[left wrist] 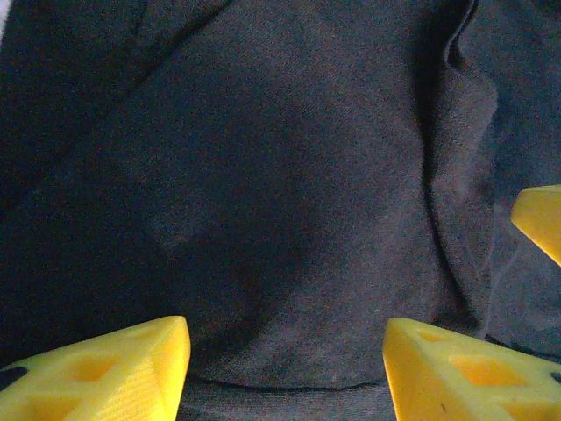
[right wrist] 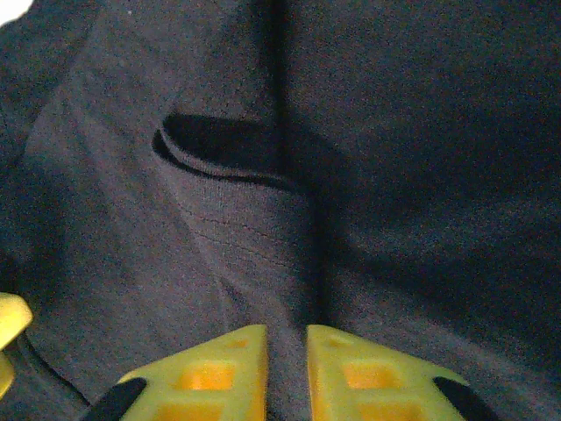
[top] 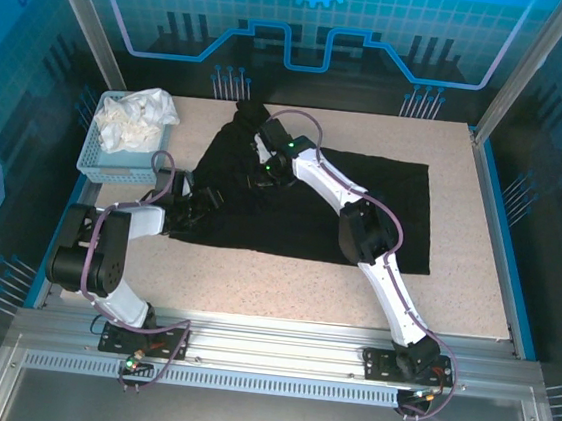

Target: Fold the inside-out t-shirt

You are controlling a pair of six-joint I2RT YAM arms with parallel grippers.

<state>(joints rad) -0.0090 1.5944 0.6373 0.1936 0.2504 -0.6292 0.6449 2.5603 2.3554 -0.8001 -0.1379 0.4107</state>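
black fabric of the inside-out t-shirt [top: 401,213] spreads beneath both grippers: the left gripper [left wrist: 285,342] gapes wide and empty, seemingly poised to pinch, the right gripper [right wrist: 287,338] nearly closed at a raised ridge, hold unclear.

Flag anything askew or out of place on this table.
The black t-shirt is askew: flat on the right, but its left end is bunched up, one peak jutting toward the far edge. Nothing looks spilled or damaged.
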